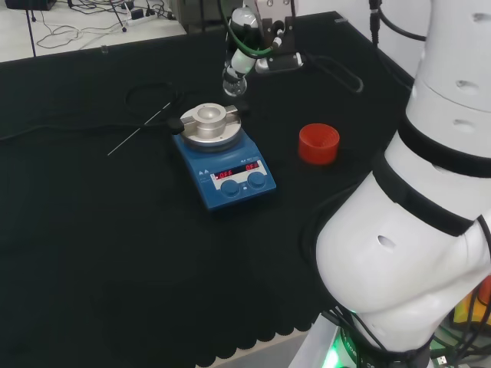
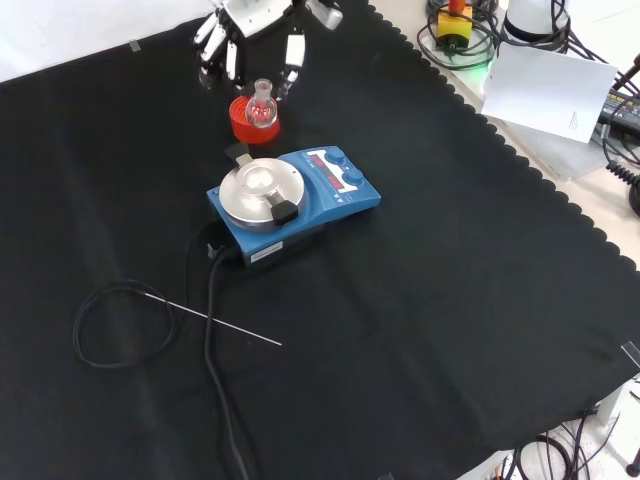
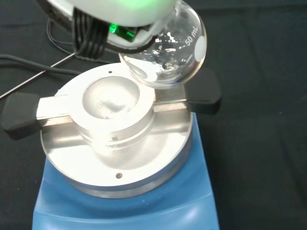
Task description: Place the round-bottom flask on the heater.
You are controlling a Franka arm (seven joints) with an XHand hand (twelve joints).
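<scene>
One clear round-bottom flask (image 2: 263, 107) hangs in the air, held by the hand (image 2: 250, 45); in the front view the fingers (image 2: 293, 58) point down and curl round its neck from both sides, so the neck is pinched between them; whether the thumb touches the glass I cannot tell.

The landmark is the heater (image 2: 295, 205), a blue box with a round silver plate and a metal block with a bowl-shaped hollow (image 3: 111, 99) on top. In the wrist view the bulb of the flask (image 3: 169, 53) is above the plate, at the rim of the hollow and not inside it; it does not rest on the block. In the head view the flask (image 1: 235, 79) is just beyond the heater (image 1: 222, 156), higher than its plate; in the front view it stands above the far edge of the heater, in front of the red ribbed ring.

The red ribbed ring (image 1: 318, 143) sits on the black cloth (image 2: 450, 300) near the heater, to its right in the head view, apart from it. A thin metal rod (image 2: 215, 320) lies on the cloth on the other side of the heater, near a loop of black cable (image 2: 120, 325); another black cable (image 2: 212, 300) runs from the heater toward the near edge of the front view.
</scene>
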